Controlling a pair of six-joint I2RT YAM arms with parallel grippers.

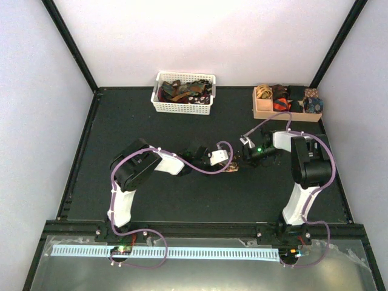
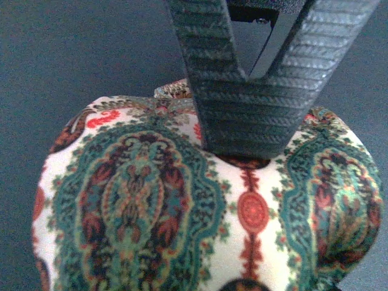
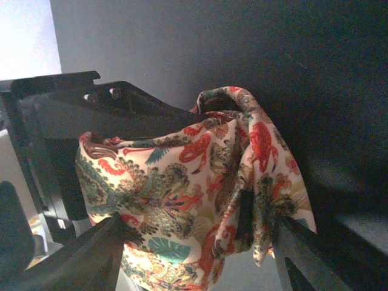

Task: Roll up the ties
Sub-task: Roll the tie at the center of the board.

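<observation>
One of the ties [image 1: 232, 168], cream with a red and green floral print, is bunched into a loose roll between my two grippers at the middle of the black table [image 1: 121, 133]. In the left wrist view the tie [image 2: 151, 206] fills the lower frame and hides my own fingers. The right gripper's ribbed fingers [image 2: 242, 103] come down on it from above. My left gripper [image 1: 227, 162] is shut on the tie. In the right wrist view the tie [image 3: 182, 182] bulges between the fingers of my right gripper [image 3: 200, 254], which stand open on both its sides. The left gripper's dark body [image 3: 109, 109] runs over its top.
A white slatted basket [image 1: 183, 106] with several loose ties stands at the back centre. A tan wooden compartment box [image 1: 285, 113] with rolled ties sits at the back right. Black frame posts rise at both back corners.
</observation>
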